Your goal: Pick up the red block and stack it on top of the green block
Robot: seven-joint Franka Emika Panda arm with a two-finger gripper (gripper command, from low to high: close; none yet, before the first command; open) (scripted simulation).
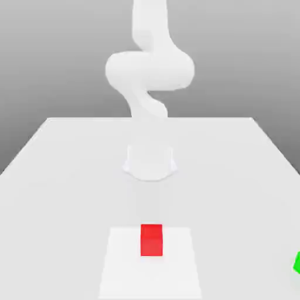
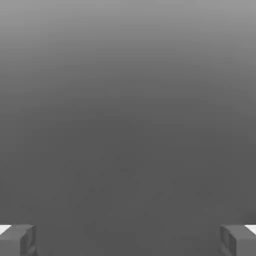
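The red block (image 1: 151,240) is a small bright red cube resting on the white table (image 1: 58,187), near its front edge and in line with the arm's base. The green block (image 1: 297,262) shows as a sliver at the exterior view's right edge, cut off by the frame. In the hand view my gripper (image 2: 128,241) is open: its two grey fingertips (image 2: 18,241) stand far apart with nothing between them, against a plain grey backdrop.
The white arm's base (image 1: 150,161) stands mid-table behind the red block, and its links (image 1: 149,70) rise out of the frame. A lighter square patch (image 1: 176,266) lies under the red block.
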